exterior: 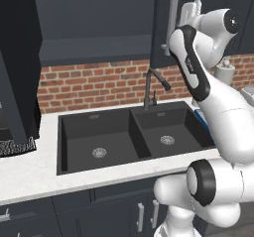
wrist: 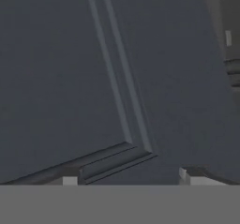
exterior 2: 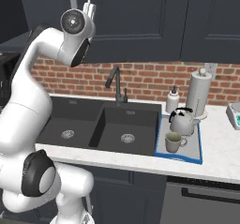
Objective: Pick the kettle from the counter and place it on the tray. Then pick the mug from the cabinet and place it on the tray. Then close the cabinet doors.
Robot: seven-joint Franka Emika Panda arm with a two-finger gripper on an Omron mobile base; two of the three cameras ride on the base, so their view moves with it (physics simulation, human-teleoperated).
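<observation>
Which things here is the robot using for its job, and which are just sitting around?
For the job:
- kettle, on the tray
- mug, on the tray too
- tray
- cabinet door with its silver handle
- gripper, up at that door

Just sitting around:
- paper-towel roll
- soap bottle
- tap
- black sink

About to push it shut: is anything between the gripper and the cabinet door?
Nothing visible. In the hand view the gripper faces the door panel close up, fingers apart, with nothing between. Kettle and mug already sit on the tray, well below.
</observation>
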